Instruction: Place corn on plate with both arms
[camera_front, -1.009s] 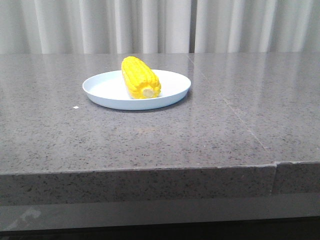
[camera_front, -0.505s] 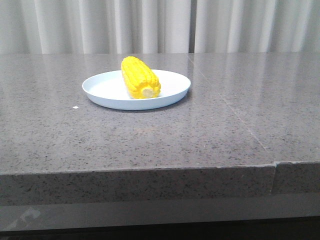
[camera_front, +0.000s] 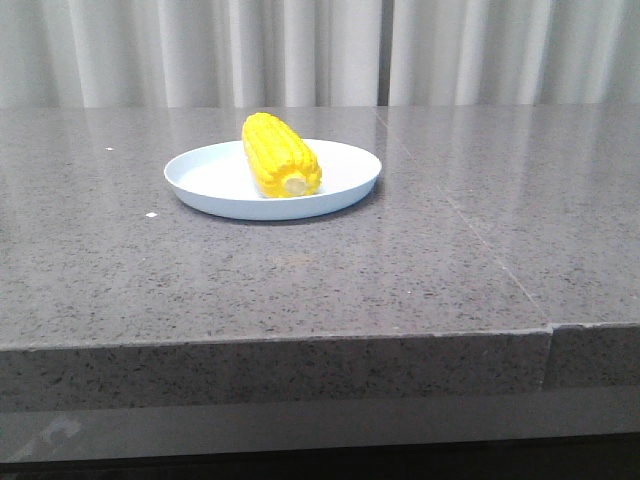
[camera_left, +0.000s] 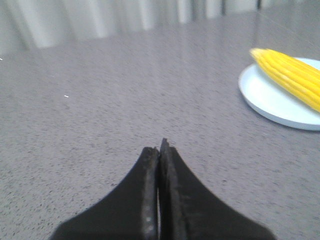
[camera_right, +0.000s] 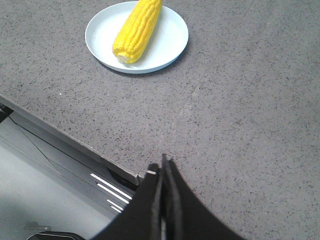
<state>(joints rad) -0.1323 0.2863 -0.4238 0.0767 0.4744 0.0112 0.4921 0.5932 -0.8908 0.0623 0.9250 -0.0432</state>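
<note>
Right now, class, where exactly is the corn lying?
In the front view the corn lies on the plate, left of the table's centre, its pale stub end pointing toward the camera; neither gripper touches it.

Item 1: round, shallow, pale blue-white plate (camera_front: 215, 181), resting on the speckled grey stone tabletop (camera_front: 400, 270), left of the tabletop's middle and toward its far side.

Item 2: bright yellow corn cob (camera_front: 280, 154), lying on the plate, near the plate's centre, lengthwise front to back, stub end toward the tabletop's near edge.

Item 3: pleated pale curtain (camera_front: 300, 50), behind the plate, beyond the tabletop's far edge.

Item 4: small white speck (camera_front: 150, 215), on the tabletop, left of and in front of the plate.
</note>
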